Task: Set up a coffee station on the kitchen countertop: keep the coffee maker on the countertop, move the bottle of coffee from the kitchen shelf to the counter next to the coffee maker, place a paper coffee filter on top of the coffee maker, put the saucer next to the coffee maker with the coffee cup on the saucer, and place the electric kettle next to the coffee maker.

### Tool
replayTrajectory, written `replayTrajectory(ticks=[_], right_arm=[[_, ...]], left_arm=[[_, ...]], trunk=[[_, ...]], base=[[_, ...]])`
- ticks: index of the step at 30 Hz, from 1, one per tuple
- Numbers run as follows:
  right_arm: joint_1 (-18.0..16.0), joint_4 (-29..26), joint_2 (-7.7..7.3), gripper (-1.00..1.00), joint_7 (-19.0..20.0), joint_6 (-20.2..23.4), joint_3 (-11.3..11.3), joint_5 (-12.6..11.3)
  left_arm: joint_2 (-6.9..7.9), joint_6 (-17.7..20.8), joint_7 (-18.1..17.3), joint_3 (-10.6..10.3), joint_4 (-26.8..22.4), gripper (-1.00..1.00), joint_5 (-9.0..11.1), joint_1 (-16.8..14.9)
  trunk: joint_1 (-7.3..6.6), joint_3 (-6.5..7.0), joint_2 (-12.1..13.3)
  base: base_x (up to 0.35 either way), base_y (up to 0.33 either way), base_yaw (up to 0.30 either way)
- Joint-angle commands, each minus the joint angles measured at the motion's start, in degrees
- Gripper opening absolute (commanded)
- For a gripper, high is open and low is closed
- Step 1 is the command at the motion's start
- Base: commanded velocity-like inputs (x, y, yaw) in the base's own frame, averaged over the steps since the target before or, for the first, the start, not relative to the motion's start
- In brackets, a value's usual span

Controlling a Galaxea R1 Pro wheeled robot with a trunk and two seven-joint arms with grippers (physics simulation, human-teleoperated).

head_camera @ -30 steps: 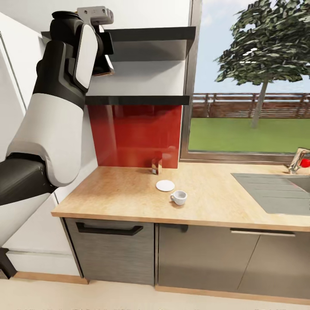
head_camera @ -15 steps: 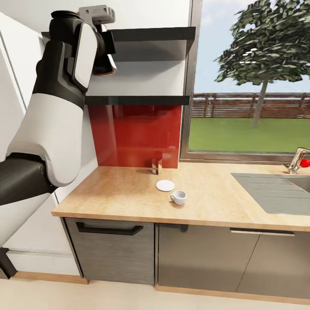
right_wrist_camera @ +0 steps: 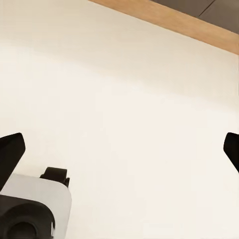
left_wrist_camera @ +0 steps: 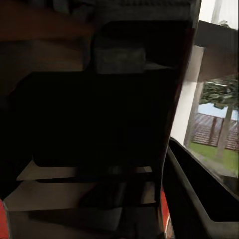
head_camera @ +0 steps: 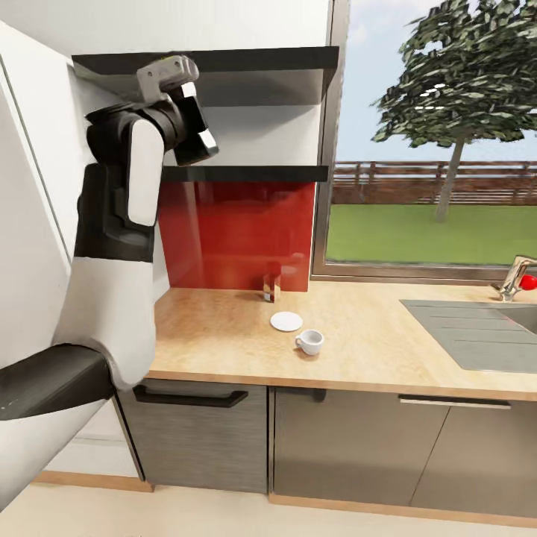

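- The kitchen countertop (head_camera: 224,335) is a light wood-look worktop over glossy dark grey cabinets (head_camera: 343,440), with a red backsplash (head_camera: 235,235) behind it, two dark wall shelves (head_camera: 253,173) above, and a window (head_camera: 440,134) giving onto a lawn, a fence and a tree.
- A grey sink (head_camera: 477,332) with a tap (head_camera: 514,277) is set into the worktop on the right.
- The saucer (head_camera: 286,321) lies flat on the worktop, near the backsplash.
- The coffee cup (head_camera: 310,341) stands upright just beside the saucer, apart from it, its handle pointing left.
- A small brownish container (head_camera: 271,287) stands against the backsplash; no writing on it can be read.
- The left gripper (head_camera: 195,138) is raised between the two shelves; I cannot tell whether it is clenched or released, and its wrist view is dark.
- The right gripper (right_wrist_camera: 119,149) hangs over pale floor (right_wrist_camera: 124,99), fingertips (right_wrist_camera: 11,149) spread wide, grasping nothing.
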Motion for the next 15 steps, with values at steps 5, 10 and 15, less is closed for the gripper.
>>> replayTrajectory(ticks=[5, 10, 15], right_arm=[[0.07, -0.11, -0.01, 1.00, 0.00, -0.04, 0.05, 0.35], [0.17, -0.11, 0.00, 1.00, -0.08, -0.11, 0.05, 0.38], [0.30, 0.15, 0.00, 1.00, -0.09, -0.13, 0.13, 0.44]], left_arm=[[0.00, 0.23, 0.75, -7.83, -6.67, -1.00, 0.02, 8.22], [1.53, -0.78, 1.03, -11.06, -14.24, -1.00, -0.06, 23.77], [5.82, -5.30, 0.82, -11.20, -15.30, -1.00, 0.02, 28.65]], trunk=[[0.01, -0.05, -0.05], [0.01, -0.05, -0.05], [0.01, -0.05, -0.05]], base=[[0.000, 0.000, 0.000], [0.000, 0.000, 0.000], [0.000, 0.000, 0.000]])
